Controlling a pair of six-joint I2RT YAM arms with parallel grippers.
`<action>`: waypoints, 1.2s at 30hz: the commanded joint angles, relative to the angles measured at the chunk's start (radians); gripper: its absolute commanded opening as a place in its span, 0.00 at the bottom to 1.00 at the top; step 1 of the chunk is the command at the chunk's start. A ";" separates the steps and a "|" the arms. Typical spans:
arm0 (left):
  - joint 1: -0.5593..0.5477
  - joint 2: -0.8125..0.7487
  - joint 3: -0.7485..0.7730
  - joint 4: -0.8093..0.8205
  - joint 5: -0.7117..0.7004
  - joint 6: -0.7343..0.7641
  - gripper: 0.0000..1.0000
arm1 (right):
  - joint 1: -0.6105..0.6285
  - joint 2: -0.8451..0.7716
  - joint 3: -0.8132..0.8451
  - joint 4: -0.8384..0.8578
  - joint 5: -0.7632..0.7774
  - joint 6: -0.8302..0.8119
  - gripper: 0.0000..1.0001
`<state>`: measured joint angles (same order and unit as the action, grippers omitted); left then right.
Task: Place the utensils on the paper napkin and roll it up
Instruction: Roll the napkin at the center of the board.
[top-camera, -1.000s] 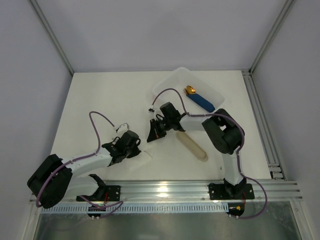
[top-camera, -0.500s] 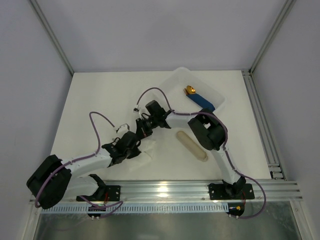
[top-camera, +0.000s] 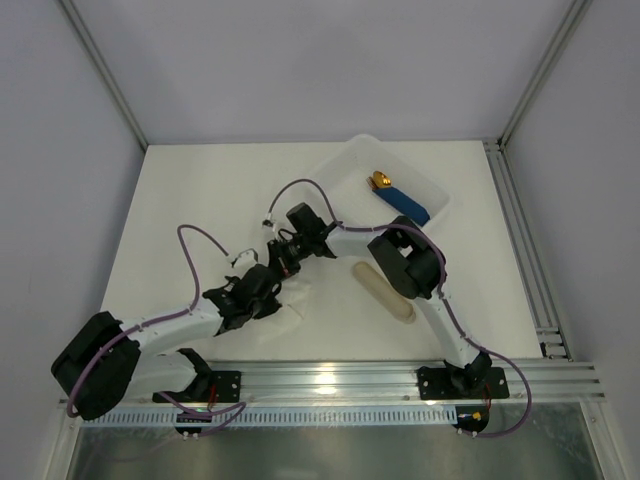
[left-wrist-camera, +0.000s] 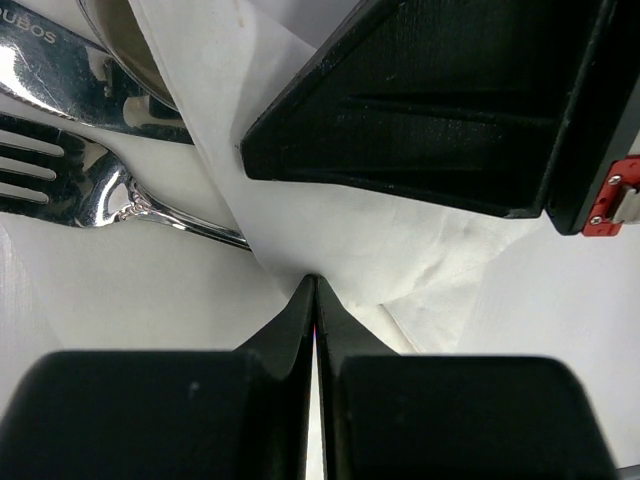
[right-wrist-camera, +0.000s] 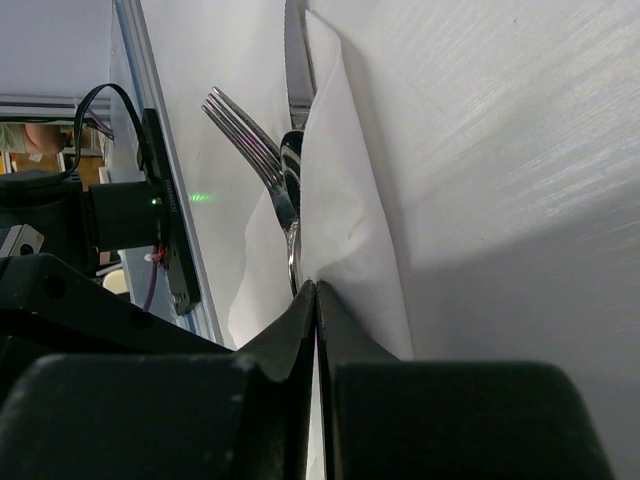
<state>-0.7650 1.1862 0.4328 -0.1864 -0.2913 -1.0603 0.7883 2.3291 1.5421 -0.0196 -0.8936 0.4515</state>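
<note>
Left wrist: left fingers (left-wrist-camera: 292, 328), likewise right fingers (right-wrist-camera: 292, 328), tight on paper napkin (left-wrist-camera: 340, 240) edge beside utensils (left-wrist-camera: 90, 190).

Robotics laboratory test cell. A white tabletop (top-camera: 210, 190) is enclosed by plain grey panels (top-camera: 330, 60) on aluminium-profile posts (top-camera: 100, 72); a slotted aluminium rail (top-camera: 330, 377) edges it.

The left arm (top-camera: 170, 325) stretches low toward the middle, the right arm (top-camera: 410, 265) doubles back at its elbow, and the left claw (left-wrist-camera: 315, 290) and right claw (right-wrist-camera: 316, 295) sit close together, both clamped tight.
</note>
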 joint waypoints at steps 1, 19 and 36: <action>-0.010 -0.008 -0.022 -0.067 -0.016 -0.001 0.00 | 0.002 -0.019 0.042 0.072 -0.022 0.027 0.04; -0.011 -0.025 -0.023 -0.070 -0.019 -0.003 0.00 | 0.043 0.110 0.200 0.026 -0.045 0.039 0.04; -0.017 -0.040 -0.017 -0.085 -0.020 -0.004 0.00 | 0.017 0.044 0.257 -0.051 0.005 0.001 0.06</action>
<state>-0.7727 1.1622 0.4255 -0.2142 -0.2962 -1.0664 0.8276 2.4660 1.7489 -0.0471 -0.9367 0.4786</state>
